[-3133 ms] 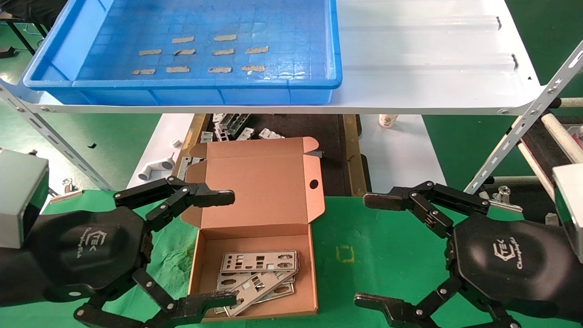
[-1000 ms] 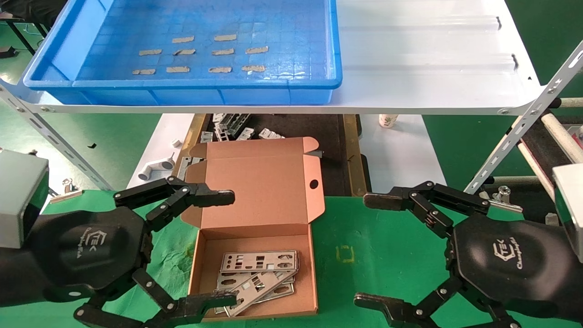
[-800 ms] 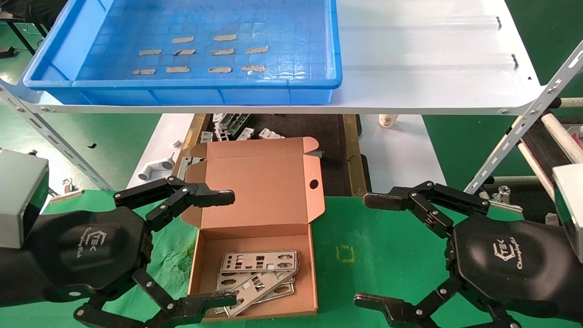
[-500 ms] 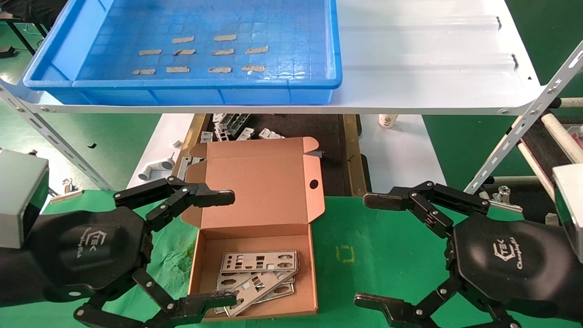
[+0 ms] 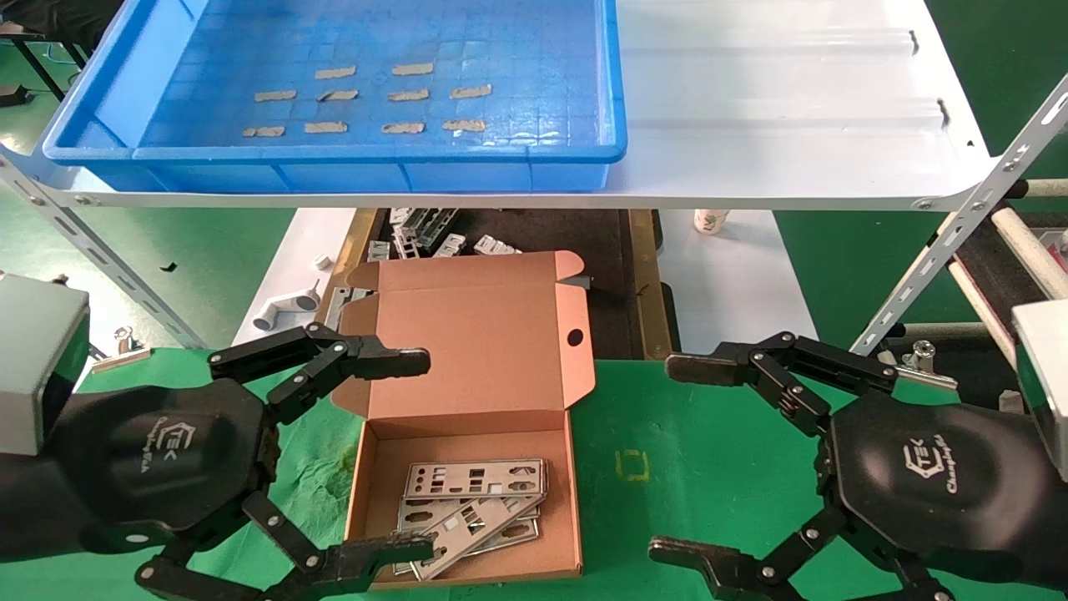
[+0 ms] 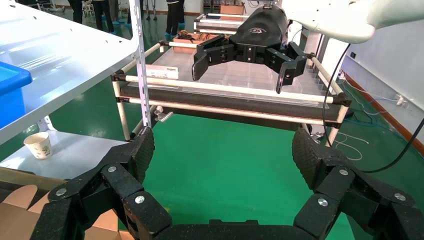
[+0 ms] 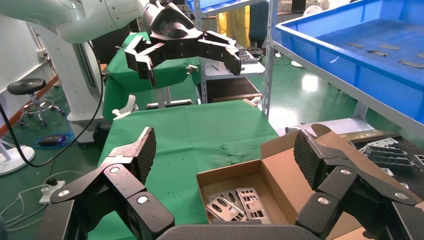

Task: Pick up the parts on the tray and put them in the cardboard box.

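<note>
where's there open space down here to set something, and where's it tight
Free: the green mat between the cardboard box and the open right gripper. Crowded: the box's left side, flanked by the open left gripper, with the parts covering much of its floor.

A green cloth is spread beneath both pincers. Beyond them, a white shelf is carried on slotted steel uprights. Under it, small grey brackets are heaped past the left pincer's far finger, and a paper cup is stood beyond the right pincer.
</note>
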Robot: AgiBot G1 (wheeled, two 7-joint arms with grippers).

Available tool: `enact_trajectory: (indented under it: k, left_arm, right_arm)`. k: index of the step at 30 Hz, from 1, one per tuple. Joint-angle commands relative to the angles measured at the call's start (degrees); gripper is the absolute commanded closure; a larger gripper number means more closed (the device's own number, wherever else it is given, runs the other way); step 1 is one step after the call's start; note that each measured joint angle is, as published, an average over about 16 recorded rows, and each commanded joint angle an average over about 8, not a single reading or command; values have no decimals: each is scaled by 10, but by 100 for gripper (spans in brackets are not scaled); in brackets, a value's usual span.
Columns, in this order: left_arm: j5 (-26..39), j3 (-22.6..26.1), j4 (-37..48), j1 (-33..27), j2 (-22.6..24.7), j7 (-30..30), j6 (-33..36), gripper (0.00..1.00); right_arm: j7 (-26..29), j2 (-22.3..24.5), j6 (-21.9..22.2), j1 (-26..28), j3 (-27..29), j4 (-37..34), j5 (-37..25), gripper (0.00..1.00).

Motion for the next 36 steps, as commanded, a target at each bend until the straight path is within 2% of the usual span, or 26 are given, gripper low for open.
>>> enact_trajectory:
  k: [1,36]
  left_arm:
    - [0,0,0,0,0,0,0,0]
    - [0,0,0,0,0,0,0,0]
  right_arm:
    - [0,0,0,0,0,0,0,0]
    - [0,0,0,0,0,0,0,0]
